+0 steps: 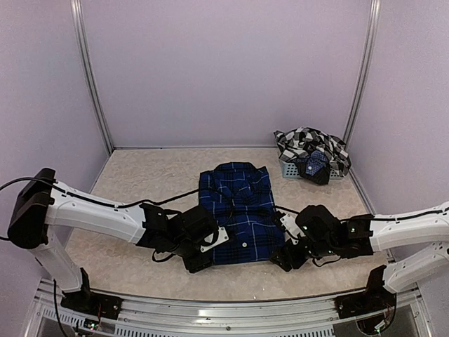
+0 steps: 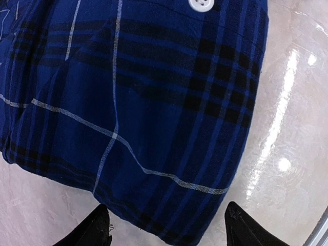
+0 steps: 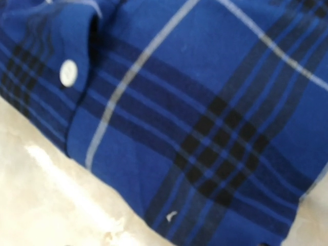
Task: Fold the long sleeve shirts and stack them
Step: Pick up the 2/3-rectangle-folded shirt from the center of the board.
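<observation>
A navy blue long sleeve shirt [image 1: 238, 210] with thin white grid lines lies folded flat in the middle of the table. My left gripper [image 1: 198, 258] is at its near left corner. In the left wrist view that gripper [image 2: 168, 231] is open, and its black fingertips [image 2: 97, 229] stand either side of the shirt's corner [image 2: 154, 128] without touching it. My right gripper [image 1: 284, 258] is low at the near right corner. The shirt [image 3: 195, 113] fills the right wrist view; no finger shows there and nothing pinches the cloth. A black-and-white checked shirt [image 1: 309, 146] is heaped at the back right.
The checked shirt lies in a small grey-blue mesh basket [image 1: 289, 169] near the back right corner. Lilac walls with metal posts [image 1: 91, 77] close in the table on three sides. A metal rail [image 1: 224, 309] runs along the near edge by the arm bases.
</observation>
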You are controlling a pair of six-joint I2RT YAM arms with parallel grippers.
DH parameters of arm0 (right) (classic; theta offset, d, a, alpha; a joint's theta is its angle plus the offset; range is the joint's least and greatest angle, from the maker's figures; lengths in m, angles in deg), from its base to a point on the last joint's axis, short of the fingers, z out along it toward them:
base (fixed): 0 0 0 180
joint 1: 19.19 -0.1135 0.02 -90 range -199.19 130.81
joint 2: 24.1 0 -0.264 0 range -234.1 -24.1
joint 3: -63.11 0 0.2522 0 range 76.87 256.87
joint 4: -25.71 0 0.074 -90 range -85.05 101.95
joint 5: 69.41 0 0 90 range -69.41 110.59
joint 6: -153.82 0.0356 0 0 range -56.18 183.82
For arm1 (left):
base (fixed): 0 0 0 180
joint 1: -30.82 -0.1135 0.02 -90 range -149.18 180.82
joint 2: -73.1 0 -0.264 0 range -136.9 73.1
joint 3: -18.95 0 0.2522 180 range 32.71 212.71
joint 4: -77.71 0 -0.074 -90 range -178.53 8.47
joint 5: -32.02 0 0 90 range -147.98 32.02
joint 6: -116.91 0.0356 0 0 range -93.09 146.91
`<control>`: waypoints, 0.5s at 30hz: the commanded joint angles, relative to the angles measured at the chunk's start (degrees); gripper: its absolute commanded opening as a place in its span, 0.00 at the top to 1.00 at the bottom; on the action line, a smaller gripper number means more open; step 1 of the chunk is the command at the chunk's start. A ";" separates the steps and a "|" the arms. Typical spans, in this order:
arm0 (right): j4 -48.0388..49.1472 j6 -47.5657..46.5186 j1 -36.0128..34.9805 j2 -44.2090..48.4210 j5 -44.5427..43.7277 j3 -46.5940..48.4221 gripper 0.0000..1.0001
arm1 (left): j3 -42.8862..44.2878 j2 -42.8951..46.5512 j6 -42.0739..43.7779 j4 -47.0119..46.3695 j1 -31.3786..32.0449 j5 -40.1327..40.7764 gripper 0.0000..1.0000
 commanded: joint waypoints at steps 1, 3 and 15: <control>-0.20 -0.04 -0.56 -1.52 -0.15 1.61 0.27 | 1.14 -1.64 3.67 0.94 -0.97 -3.42 0.30; -0.23 -0.19 -0.57 -1.33 -0.43 1.85 0.27 | 1.23 -2.32 4.23 0.95 -1.50 -4.72 0.32; -1.38 0.10 -0.48 -0.76 -1.07 2.83 0.27 | 1.60 -6.53 5.41 1.09 -2.73 -8.09 0.59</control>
